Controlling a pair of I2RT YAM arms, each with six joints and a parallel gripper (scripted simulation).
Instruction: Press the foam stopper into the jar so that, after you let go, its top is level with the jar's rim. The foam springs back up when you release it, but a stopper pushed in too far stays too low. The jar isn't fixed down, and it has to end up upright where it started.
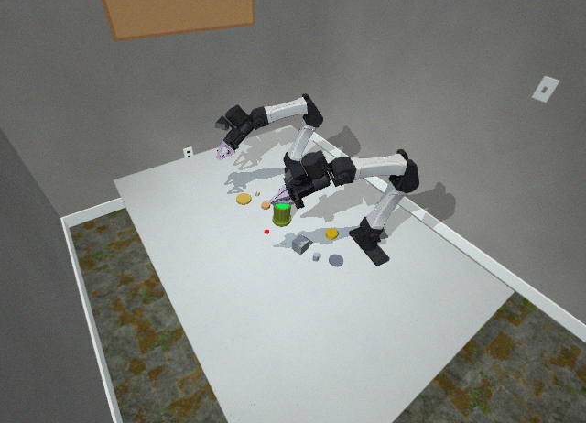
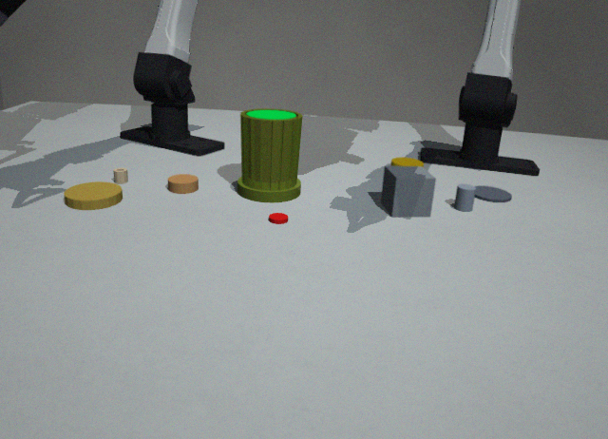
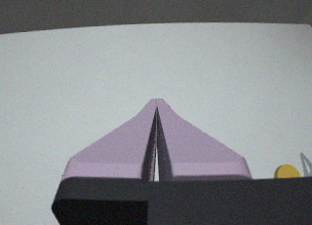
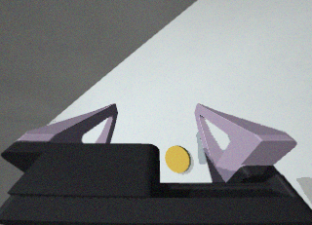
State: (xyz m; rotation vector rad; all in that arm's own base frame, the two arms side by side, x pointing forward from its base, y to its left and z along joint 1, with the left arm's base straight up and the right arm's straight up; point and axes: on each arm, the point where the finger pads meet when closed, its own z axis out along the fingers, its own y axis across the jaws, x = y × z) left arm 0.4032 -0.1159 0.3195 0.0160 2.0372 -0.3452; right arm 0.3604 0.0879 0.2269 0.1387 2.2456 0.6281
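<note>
An olive-green ribbed jar (image 1: pixel 281 215) (image 2: pixel 270 154) stands upright on the table. The bright green foam stopper (image 1: pixel 282 205) (image 2: pixel 271 114) sits inside its mouth, its top at about the rim's height; a small difference cannot be told. My left gripper (image 1: pixel 271 201) (image 3: pixel 156 108) is shut and empty, up in the air and clear of the jar; it is out of the exterior view. My right gripper (image 1: pixel 223 156) (image 4: pixel 156 107) is open and empty, raised off to the side, away from the jar. Neither wrist view shows the jar.
A red disc (image 1: pixel 266 231) (image 2: pixel 278 219) lies in front of the jar. An orange disc (image 1: pixel 265 204) (image 2: pixel 182 183), a mustard disc (image 1: pixel 243 199) (image 2: pixel 93 197) and a beige piece (image 2: pixel 121 176) lie to one side. A grey cube (image 1: pixel 300 244) (image 2: pixel 408 194), grey cylinder (image 2: pixel 465 199) and yellow disc (image 1: pixel 330 233) lie opposite.
</note>
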